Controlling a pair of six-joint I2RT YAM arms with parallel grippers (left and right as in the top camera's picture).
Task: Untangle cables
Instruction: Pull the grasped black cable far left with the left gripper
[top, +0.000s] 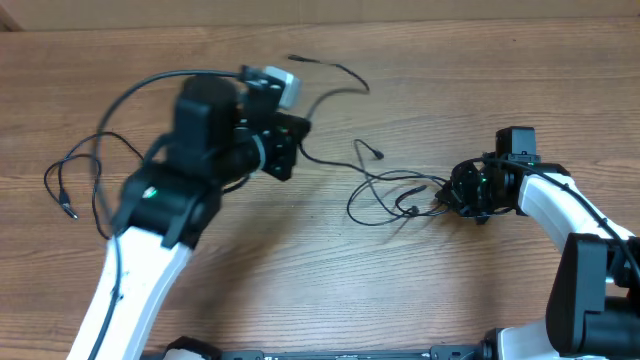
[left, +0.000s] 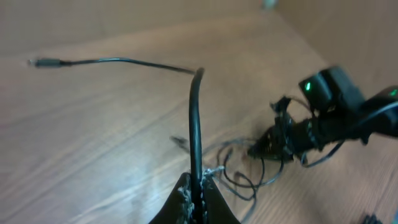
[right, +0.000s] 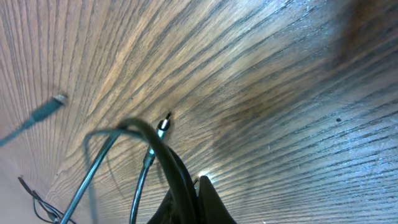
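The left tool (left: 198, 185) is clamped on one strand of the cables (top: 390, 190), left of their knot. The right tool (right: 191, 188) grips another strand at the knot's right edge, on the tabletop (top: 300, 280).

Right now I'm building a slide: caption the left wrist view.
Left gripper shut on a thin black cable, wooden table beyond.

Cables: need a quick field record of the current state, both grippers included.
surface: wooden table
cables: thin black cords, loose knot between the arms, long loops running left
left gripper: shut on one of the cables, strand rising from the fingers
right gripper: shut on one of the cables, at the knot's right edge
plug end: free, lying on the table above the knot
status: not yet untangled
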